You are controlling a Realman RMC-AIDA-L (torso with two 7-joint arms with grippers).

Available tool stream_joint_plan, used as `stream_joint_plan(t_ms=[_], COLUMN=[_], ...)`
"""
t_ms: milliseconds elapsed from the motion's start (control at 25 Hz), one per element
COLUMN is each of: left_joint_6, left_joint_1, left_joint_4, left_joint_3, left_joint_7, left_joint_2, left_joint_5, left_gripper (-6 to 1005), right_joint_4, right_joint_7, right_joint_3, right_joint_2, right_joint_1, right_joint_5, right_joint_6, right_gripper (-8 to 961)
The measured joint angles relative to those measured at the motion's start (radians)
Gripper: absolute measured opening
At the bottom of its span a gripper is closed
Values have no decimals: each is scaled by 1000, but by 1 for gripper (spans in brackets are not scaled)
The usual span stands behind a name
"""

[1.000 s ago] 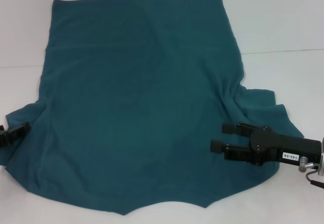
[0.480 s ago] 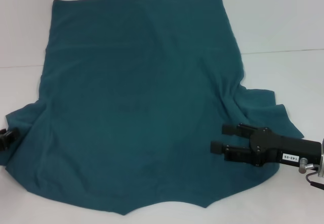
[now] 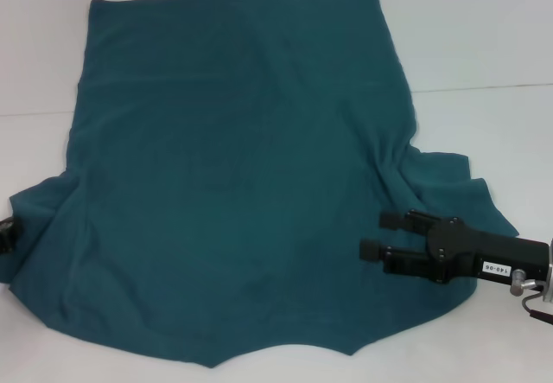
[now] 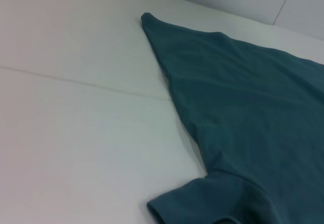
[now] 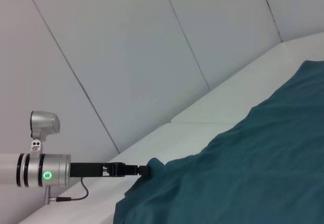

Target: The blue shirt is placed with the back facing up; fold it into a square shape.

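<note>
1. While the large teal-blue soft-fabric shirt (image 3: 233, 175) lies spread plain side up on the white matte table (image 3: 484, 46), it covers most of the surface; hem is at the far edge, neckline notch at the near edge.
2. Fabric is mostly flat with faint creases; ridges bunch by the right sleeve (image 3: 454, 188), and the left sleeve (image 4: 212, 198) shows a curled, stitched cuff.
3. The black right gripper (image 3: 380, 234) hovers over the shirt's near right side, pointing inward; its two fingers stand apart with nothing between them.
4. The black left gripper (image 3: 7, 232) is only a sliver at the table's left edge beside the left sleeve; whether its fingers are apart or together, cannot tell. The right wrist view shows its tip (image 5: 144, 170) at the sleeve edge.
5. Versus 1 s ago: far less of the left gripper visible; right gripper and shirt unchanged.
</note>
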Motion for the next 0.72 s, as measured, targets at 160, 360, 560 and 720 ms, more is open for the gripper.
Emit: stream_joint_plan(t_ms=[160,360,560,720], left_joint_6=[0,0,7,9], left_joint_1=[-1,3,22,27], left_joint_4=[5,25,78,97], left_joint_3=[0,-9,-10,-11], left_joint_7=[0,-3,-34,-42], left_joint_2=[2,8,13,18], left_joint_5=[0,0,2,3], left_gripper=[19,-1,-1,-1], right_joint_4=[2,3,7,20], right_joint_7=[-3,-6,-8,-11], right_joint_3=[7,17,18,18], right_joint_2=[6,17,25,25], right_joint_1=[3,3,4,5], right_joint_5=[0,1,7,9], right_joint_6=[0,0,3,5], right_gripper=[910,911,910,910])
